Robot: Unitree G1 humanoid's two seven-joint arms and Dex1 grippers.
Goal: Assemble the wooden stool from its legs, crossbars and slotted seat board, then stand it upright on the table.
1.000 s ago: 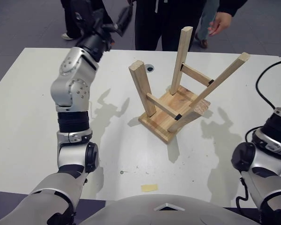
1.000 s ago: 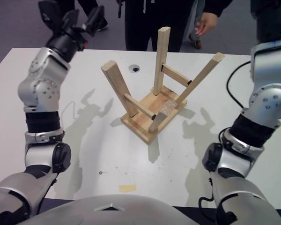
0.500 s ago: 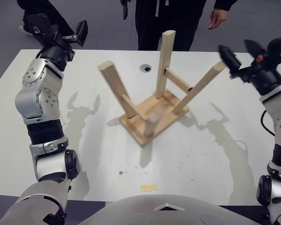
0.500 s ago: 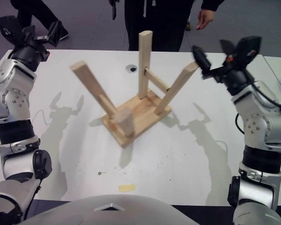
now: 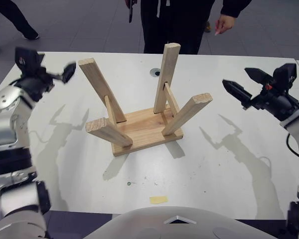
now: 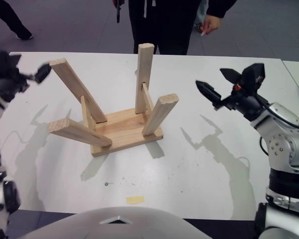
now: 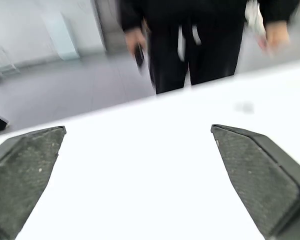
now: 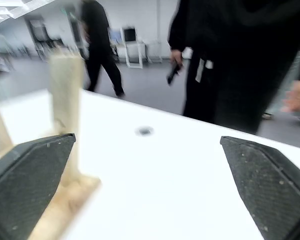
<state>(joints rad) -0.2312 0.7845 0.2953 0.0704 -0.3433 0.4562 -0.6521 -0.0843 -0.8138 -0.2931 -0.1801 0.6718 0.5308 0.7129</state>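
The wooden stool [image 5: 139,124] sits inverted at mid-table, resting on its slotted seat board [image 5: 152,135] with four legs up. It is not yet stood upright. A gripper hangs on either side, apart from it. The left gripper [image 7: 138,128] has its fingers spread wide and so does the right gripper [image 5: 235,76]; neither holds anything.

Risk, as judged: the legs splay unevenly. The nearest leg [image 5: 108,132] leans low toward the front edge, which suggests loose seating in the slots. Turning the stool over by a single leg could pull that leg or its crossbar [image 5: 110,109] free. A one-sided grasp could also tip the assembly and send it skidding across the smooth table [image 5: 214,164].

Surroundings: a yellow scrap [image 5: 158,199] lies near the front edge, well apart from the stool. A round port [image 5: 155,72] is set in the tabletop behind the stool. A person [image 5: 174,20] stands just beyond the far edge, probably within the swing of the upturned legs. The splayed legs themselves obstruct access to the seat board from above.
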